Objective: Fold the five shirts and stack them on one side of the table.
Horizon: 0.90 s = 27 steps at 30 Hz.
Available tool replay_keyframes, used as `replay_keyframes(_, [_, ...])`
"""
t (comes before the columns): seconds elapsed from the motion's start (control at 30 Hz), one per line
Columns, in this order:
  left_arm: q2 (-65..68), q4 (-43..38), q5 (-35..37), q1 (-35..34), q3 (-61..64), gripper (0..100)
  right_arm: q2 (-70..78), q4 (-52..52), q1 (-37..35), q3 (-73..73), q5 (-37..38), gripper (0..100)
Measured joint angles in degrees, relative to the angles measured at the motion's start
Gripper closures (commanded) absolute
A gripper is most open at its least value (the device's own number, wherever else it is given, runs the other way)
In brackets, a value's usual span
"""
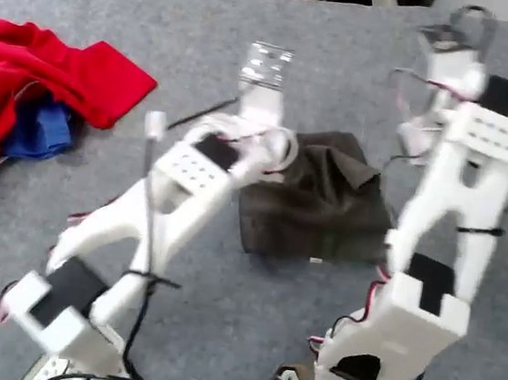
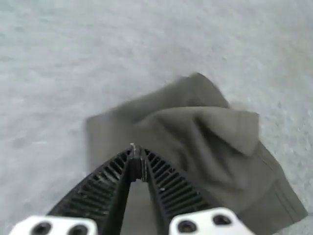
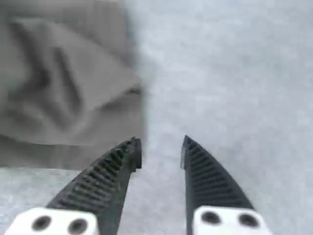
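My left gripper (image 2: 136,157) has its two ribbed fingers pressed together, the tips meeting over the dark shirt (image 2: 195,127). I cannot tell whether the tips touch the cloth or hang just above it. The dark shirt lies in a loose, rumpled heap near the middle of the grey table (image 1: 222,306), with one flap folded over the rest and a pointed corner sticking out on its far side.

My right gripper (image 3: 161,146) is spread, with a clear gap between the fingertips. It hangs over bare table just beside the dark shirt's edge, one finger close to that edge and the other farther out over the grey surface.

From the high view, my left arm (image 1: 175,195) stretches forward from its base to the far left part of the dark shirt. My right arm (image 1: 460,195) stands bent upward on the shirt's other side.

Well apart from the dark shirt, at the far left of the table, a red shirt (image 1: 61,72) lies bunched and unfolded. A blue shirt (image 1: 40,134) lies partly under it, showing at its near edge
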Motion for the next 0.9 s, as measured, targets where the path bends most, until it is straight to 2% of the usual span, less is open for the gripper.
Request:
replay_keyframes(0.17, [12.9,0.9,0.4,2.1,-9.6,97,0.0,0.1,4.6,-0.3,0.0,84.9])
replay_keyframes(0.27, [18.9,3.5,0.4,1.8,-12.7,97,0.0,0.1,6.5,1.8,0.0,94.2])
replay_keyframes(0.3, [20.1,4.1,0.4,1.1,-13.3,97,0.0,0.1,6.8,2.7,0.3,98.2])
replay_keyframes(0.47, [21.4,3.7,0.4,-4.9,-14.4,97,0.0,-0.2,6.8,10.5,6.2,98.5])
replay_keyframes(0.53, [21.7,1.8,-1.2,-7.2,-14.4,97,0.0,-0.4,5.2,13.5,9.7,98.4])
replay_keyframes(0.63, [21.8,0.9,-2.1,-9.1,-14.4,97,0.0,-2.4,1.1,16.7,10.0,98.4])
replay_keyframes(0.9, [22.9,0.5,-2.5,-12.7,-14.5,97,0.0,-13.3,-12.7,17.8,4.9,98.4])
